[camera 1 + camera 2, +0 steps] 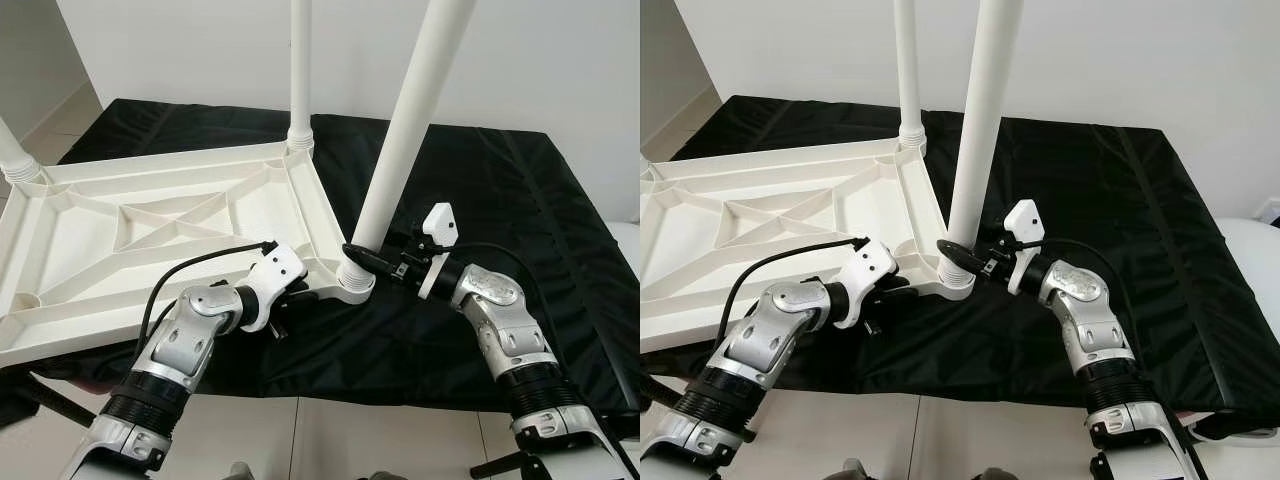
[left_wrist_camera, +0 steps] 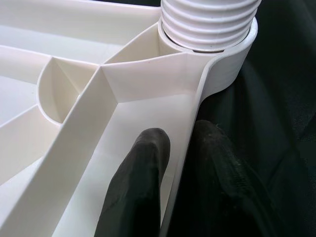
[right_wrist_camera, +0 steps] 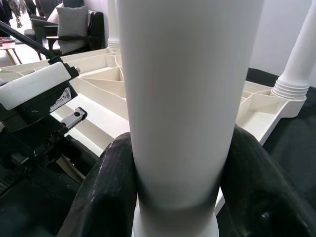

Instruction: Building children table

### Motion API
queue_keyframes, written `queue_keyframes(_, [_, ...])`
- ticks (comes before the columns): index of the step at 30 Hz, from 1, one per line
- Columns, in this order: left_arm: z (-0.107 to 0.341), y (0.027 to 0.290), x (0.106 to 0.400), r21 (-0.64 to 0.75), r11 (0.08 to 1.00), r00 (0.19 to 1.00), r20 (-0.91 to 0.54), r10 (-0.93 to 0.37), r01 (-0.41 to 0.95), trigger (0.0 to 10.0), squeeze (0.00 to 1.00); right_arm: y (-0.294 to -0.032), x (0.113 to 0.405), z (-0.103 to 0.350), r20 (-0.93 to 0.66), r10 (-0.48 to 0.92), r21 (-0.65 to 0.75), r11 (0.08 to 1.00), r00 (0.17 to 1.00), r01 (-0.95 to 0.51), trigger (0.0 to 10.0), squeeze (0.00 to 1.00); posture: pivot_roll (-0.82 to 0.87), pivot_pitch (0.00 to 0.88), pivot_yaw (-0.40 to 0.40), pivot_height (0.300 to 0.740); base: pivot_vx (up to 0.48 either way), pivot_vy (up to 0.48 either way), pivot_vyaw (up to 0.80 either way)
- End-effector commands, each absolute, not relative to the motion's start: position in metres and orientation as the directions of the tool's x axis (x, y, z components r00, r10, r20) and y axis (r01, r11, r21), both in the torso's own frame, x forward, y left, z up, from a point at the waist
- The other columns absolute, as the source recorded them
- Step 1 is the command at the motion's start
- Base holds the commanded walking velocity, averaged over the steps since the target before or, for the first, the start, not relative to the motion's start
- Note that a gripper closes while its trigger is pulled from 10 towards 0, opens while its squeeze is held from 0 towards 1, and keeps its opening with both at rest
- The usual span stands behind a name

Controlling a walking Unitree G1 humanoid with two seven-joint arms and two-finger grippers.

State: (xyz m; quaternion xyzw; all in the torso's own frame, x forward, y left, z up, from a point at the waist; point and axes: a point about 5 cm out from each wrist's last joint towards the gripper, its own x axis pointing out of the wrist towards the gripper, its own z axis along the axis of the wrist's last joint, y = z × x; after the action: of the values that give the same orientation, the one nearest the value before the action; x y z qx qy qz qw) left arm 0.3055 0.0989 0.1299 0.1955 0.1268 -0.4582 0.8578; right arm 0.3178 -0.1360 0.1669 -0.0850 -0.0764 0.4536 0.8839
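You are gripping the near-right table leg (image 1: 405,140) low on its shaft with the right gripper (image 1: 368,258), fingers closed around it; its long axis is rising, leaning right, from the corner socket. Your left gripper (image 1: 295,297) is pinching the upturned tabletop (image 1: 150,240) rim just left of that socket.

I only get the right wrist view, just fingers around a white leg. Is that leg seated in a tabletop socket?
Observer: Yes. The head views show the leg standing in the corner socket of the upside-down tabletop, with the right gripper clamped just above it.
Operator: Is the left arm helping?
Observer: The left gripper pinches the tabletop's edge wall beside that socket, one finger inside and one outside.
Operator: Any other legs on?
Observer: Two other legs stand in the far corners.
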Motion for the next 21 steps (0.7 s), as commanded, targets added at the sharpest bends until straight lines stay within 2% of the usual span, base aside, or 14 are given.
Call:
queue_keyframes(1, [0.1507, 0.0938, 0.3056, 0.283, 0.508, 0.58, -0.318, -0.75, 0.813, 10.0, 0.0, -0.1369, 0.3171, 0.145, -0.046, 0.806, -0.184, 0.574, 0.59, -0.798, 10.0, 0.0, -0.02, 0.038, -0.016, 0.74, 0.0, 0.0, 0.0])
queue_keyframes(12, [0.1527, 0.0925, 0.3039, 0.288, 0.502, 0.576, -0.316, -0.754, 0.815, 10.0, 0.0, -0.1392, 0.3184, 0.1389, -0.067, 0.792, -0.172, 0.59, 0.607, -0.789, 10.0, 0.0, -0.02, 0.039, -0.014, 0.74, 0.0, 0.0, 0.0])
queue_keyframes(21, [0.1543, 0.0906, 0.3026, 0.29, 0.498, 0.573, -0.312, -0.758, 0.817, 10.0, 0.0, -0.1377, 0.322, 0.1385, -0.079, 0.782, -0.07, 0.615, 0.619, -0.786, 10.0, 0.0, -0.02, 0.036, -0.015, 0.74, 0.0, 0.0, 0.0])
